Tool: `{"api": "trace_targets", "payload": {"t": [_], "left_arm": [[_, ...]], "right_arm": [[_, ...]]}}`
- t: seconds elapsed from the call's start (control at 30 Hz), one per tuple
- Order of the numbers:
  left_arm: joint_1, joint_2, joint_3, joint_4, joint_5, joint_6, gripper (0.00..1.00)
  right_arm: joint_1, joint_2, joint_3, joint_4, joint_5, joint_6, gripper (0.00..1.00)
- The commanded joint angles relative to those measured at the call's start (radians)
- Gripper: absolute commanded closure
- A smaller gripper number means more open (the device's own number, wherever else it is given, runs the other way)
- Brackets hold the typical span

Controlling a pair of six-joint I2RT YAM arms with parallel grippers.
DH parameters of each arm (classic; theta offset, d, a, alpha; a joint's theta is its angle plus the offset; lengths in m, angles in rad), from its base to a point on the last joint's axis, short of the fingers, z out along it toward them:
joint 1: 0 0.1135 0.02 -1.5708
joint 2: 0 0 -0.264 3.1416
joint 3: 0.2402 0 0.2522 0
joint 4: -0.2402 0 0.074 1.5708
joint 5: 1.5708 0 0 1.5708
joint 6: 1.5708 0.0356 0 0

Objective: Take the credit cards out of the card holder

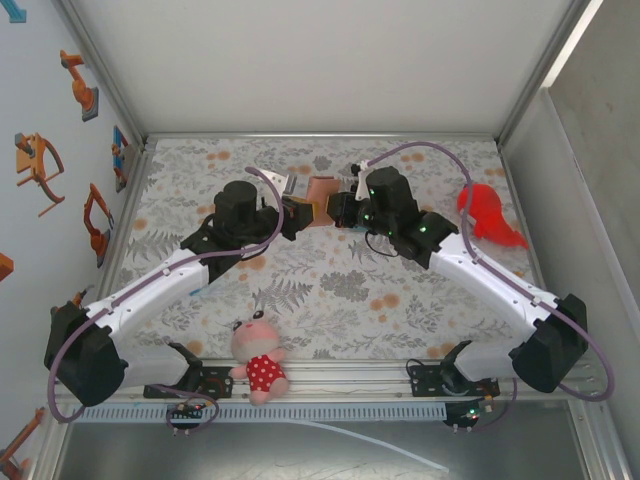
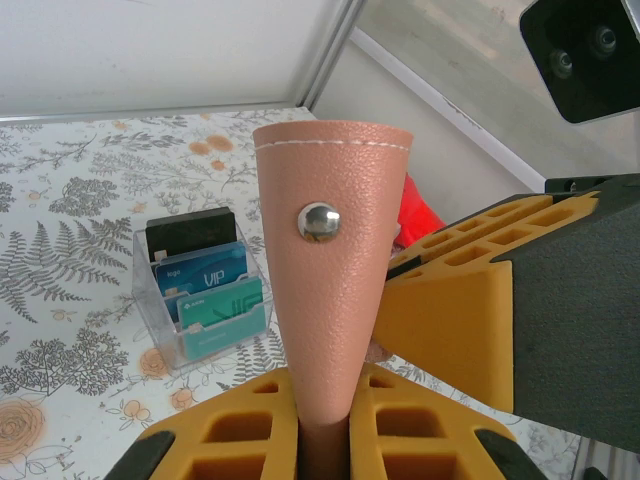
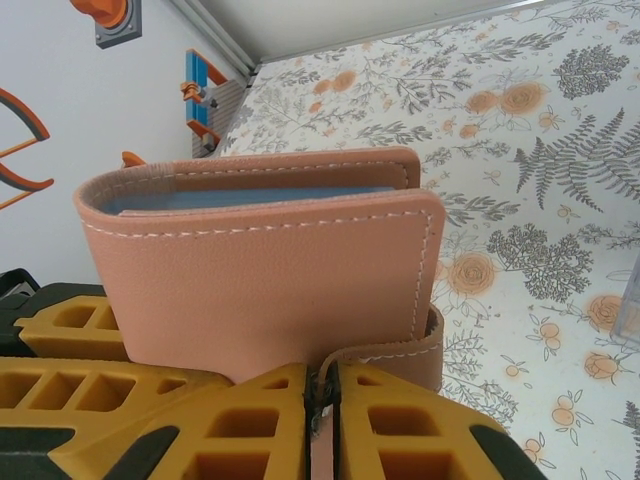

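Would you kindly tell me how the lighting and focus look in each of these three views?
Top external: soft, even light, the floral table sharp, shadows faint. Left wrist: a bright glint on the snap of the card holder, leather grain crisp. Right wrist: stitching crisp, no glare.

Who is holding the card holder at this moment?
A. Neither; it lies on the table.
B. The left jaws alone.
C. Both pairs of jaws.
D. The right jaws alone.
C: the left gripper and the right gripper each have their jaws shut on the card holder, held up between them.
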Motion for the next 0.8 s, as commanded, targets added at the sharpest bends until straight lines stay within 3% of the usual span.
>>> {"api": "trace_targets", "payload": {"t": [0.0, 0.27, 0.37, 0.53, 0.77], "left_arm": [[0.008, -0.052, 0.017, 0.061, 0.008, 0.018, 1.00], [0.020, -0.061, 0.007, 0.059, 0.009, 0.016, 1.00], [0.032, -0.068, 0.007, 0.048, 0.023, 0.016, 1.00], [0.068, -0.097, 0.008, 0.011, 0.112, 0.021, 1.00], [0.121, -0.123, 0.031, -0.067, 0.259, 0.021, 1.00]], "right_arm": [[-0.007, -0.023, -0.026, -0.041, 0.040, -0.018, 0.89], [-0.013, -0.049, -0.044, -0.044, 0.038, -0.036, 0.91], [-0.019, -0.071, -0.044, -0.064, 0.050, -0.059, 0.88], [-0.050, -0.143, -0.087, -0.045, 0.051, -0.101, 0.63], [-0.085, -0.242, -0.175, 0.125, -0.201, -0.202, 0.27]]}}
